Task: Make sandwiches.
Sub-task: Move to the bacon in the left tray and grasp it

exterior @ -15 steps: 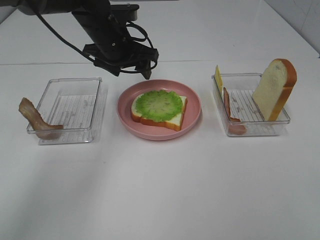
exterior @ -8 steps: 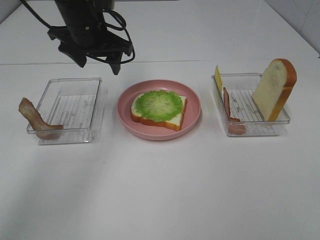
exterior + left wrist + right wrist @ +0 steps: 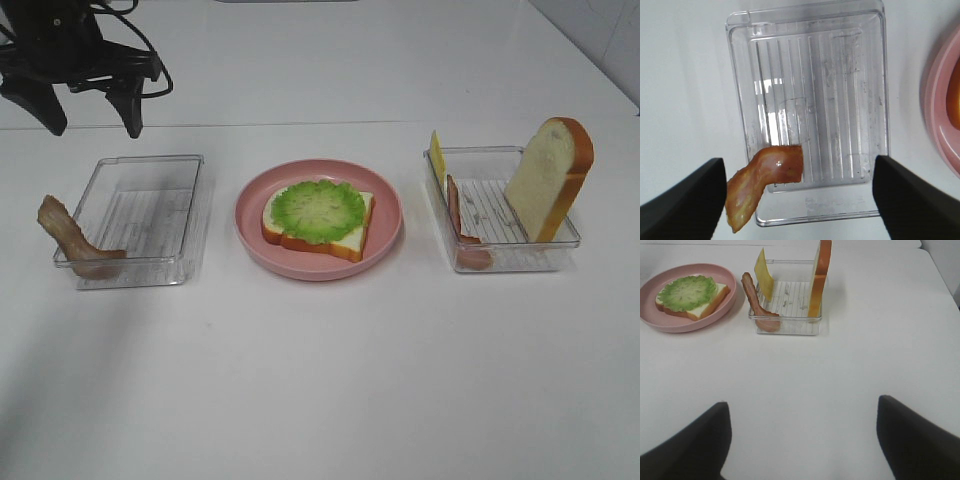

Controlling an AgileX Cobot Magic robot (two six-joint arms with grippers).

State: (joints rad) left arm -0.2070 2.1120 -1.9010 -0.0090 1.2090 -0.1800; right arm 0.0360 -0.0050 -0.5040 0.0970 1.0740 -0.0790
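Note:
On the pink plate lies a bread slice topped with green lettuce. A brown bacon strip hangs over the near left corner of the left clear tray. The right clear tray holds an upright bread slice, a bacon strip and a yellow cheese square. My left gripper hovers open and empty above the far end of the left tray; the bacon strip shows between its fingers from above. My right gripper is open and empty, well back from the right tray.
A white table carries everything. The left tray has nothing inside but the bacon end at its corner. The plate's rim lies close to that tray's side.
My left arm has swung left from behind the plate to above the left tray's far end, gripper open throughout. The food has not moved.

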